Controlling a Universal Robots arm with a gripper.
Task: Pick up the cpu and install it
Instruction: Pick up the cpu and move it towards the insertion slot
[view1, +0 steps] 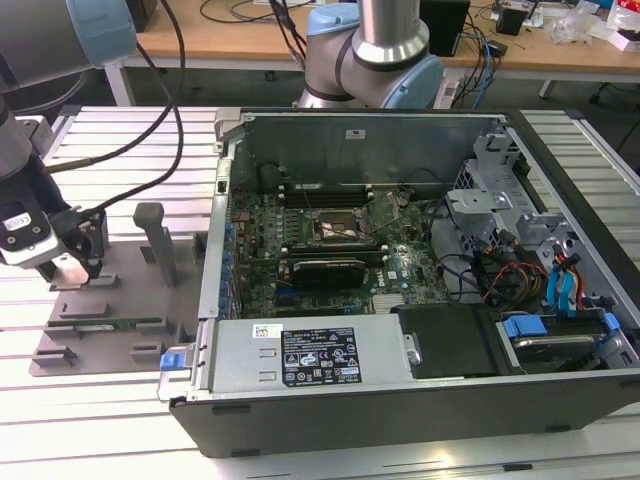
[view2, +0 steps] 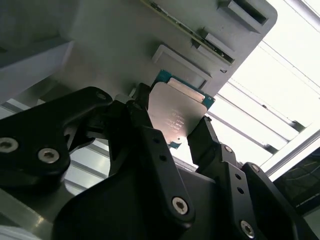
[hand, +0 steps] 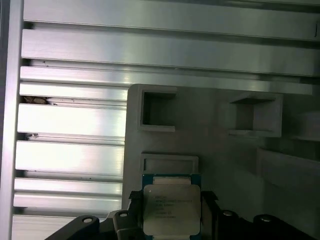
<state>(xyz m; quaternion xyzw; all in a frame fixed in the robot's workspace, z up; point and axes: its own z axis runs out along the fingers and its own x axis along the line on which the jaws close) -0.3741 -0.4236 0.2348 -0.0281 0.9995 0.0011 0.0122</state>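
Note:
The cpu (view2: 177, 112) is a small square chip with a silvery top plate and a green rim. It sits between the two black fingers (view2: 200, 137) of my gripper (view2: 172, 125), which press on its opposite edges. In the first wrist view the cpu (hand: 171, 210) hangs just in front of a shallow rectangular recess (hand: 170, 164) of the grey holder plate (hand: 210, 130). In the exterior view my gripper (view1: 70, 265) is at the left, low over that grey holder plate (view1: 120, 290), well away from the open computer case (view1: 400, 300). The black socket frame (view1: 345, 225) lies on the motherboard inside the case.
A grey upright post (view1: 155, 240) stands on the holder plate close to the gripper. A long thin memory stick (view1: 110, 323) lies in a slot of the plate. The case wall (view1: 215, 250) rises between plate and motherboard. Cables (view1: 170, 90) hang above the ribbed aluminium table (view1: 100, 400).

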